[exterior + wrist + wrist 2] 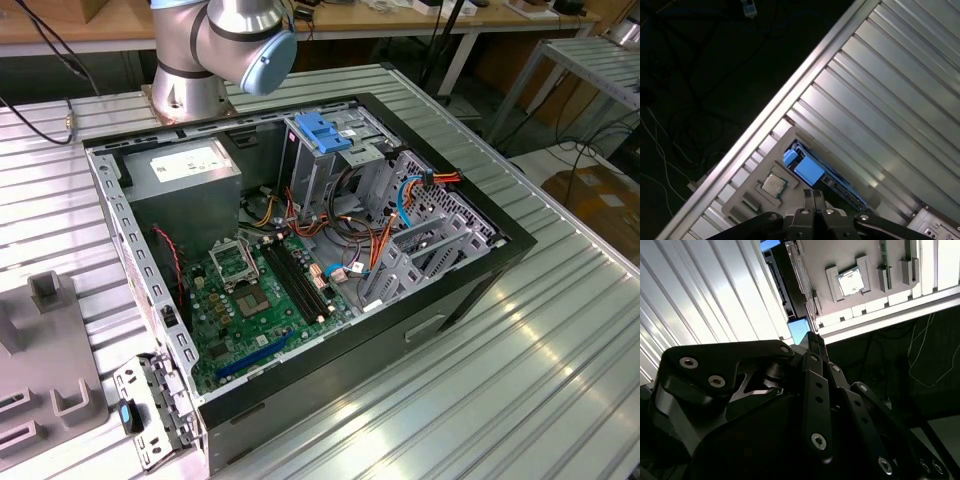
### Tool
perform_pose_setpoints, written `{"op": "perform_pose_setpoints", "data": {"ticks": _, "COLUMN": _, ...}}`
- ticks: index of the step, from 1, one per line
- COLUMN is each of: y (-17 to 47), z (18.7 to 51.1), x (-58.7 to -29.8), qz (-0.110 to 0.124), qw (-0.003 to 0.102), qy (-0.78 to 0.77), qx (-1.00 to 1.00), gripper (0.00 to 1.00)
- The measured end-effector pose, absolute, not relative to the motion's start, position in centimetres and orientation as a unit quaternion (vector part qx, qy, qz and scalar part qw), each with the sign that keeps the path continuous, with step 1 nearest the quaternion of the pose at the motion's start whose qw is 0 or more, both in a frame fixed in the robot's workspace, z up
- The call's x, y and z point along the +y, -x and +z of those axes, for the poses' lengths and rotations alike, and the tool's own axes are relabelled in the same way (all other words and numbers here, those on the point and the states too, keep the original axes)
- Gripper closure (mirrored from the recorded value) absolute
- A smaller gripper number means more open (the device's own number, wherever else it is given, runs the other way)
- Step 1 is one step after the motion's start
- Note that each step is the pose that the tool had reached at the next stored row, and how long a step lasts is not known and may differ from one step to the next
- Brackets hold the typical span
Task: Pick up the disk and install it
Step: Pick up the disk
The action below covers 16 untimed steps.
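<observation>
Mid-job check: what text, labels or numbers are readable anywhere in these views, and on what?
No text reads clearly.
White sticker on the power-supply box: print too small.
Motherboard: markings too small.
Processor chip: markings blurred.
Disk: no legible label in the first wrist view.

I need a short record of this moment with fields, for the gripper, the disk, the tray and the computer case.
gripper: fingers together, nothing between them
disk: on edge at the grey tray, blue rail towards the gripper, just beyond the fingertips
contact: none visible
grey tray: on the ribbed table, also carries a processor chip
computer case: open, on the same table, blue latch atop its drive cage
task state: disk not yet picked up
</observation>
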<state>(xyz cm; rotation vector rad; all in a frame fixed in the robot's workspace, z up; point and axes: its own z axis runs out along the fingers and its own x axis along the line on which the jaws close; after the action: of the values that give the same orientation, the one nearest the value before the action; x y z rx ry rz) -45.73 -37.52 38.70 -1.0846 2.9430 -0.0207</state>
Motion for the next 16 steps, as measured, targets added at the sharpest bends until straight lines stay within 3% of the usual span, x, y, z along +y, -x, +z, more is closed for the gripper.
{"op": "perform_pose_setpoints", "data": {"ticks": 16, "y": 45.73, "z": 38.7, "x": -37.52, "qz": -0.007, "qw": 0.003, "qy": 0.424, "qx": 0.906, "gripper": 0.89}}
